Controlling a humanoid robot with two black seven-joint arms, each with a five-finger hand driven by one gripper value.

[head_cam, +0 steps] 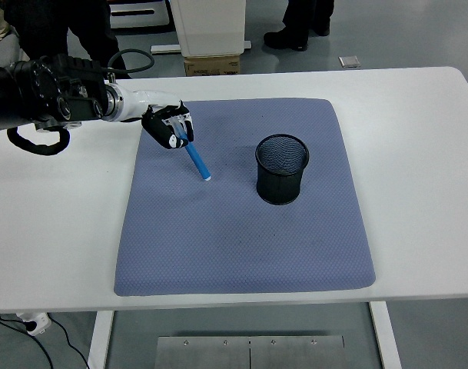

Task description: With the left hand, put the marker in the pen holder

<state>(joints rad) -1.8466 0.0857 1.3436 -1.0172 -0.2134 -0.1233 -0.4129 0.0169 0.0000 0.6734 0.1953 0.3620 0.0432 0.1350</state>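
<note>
The left hand [167, 127] sits in the upper left of the frame, over the far left corner of the mat [241, 254], with its fingers [177, 123] closed around the top end of the marker [196, 158]. The marker is blue and hangs tilted, its free end pointing down and toward the right, low over the mat; I cannot tell whether the tip touches the fabric or clears it. So the grasp looks done: the marker is in the hand and off its resting place, or very nearly so.

The holder [281, 169], a black mesh cup, stands upright to the right of the marker, right of the mat's centre, well apart from the marker's tip. Its mouth is open and nothing shows inside.

What is left, as I judge it, is most of the placing: carry the marker rightward across the mat, raise it above the holder's rim, turn it closer to upright so the lower end goes in first, then let go. The tilt it has now would likely catch on the rim if it went straight across.

The mat lies on the white tabletop [418, 131]. The right arm is nowhere in the frame. At the top of the frame, people's legs and shoes [292, 38] show beyond the far edge.
</note>
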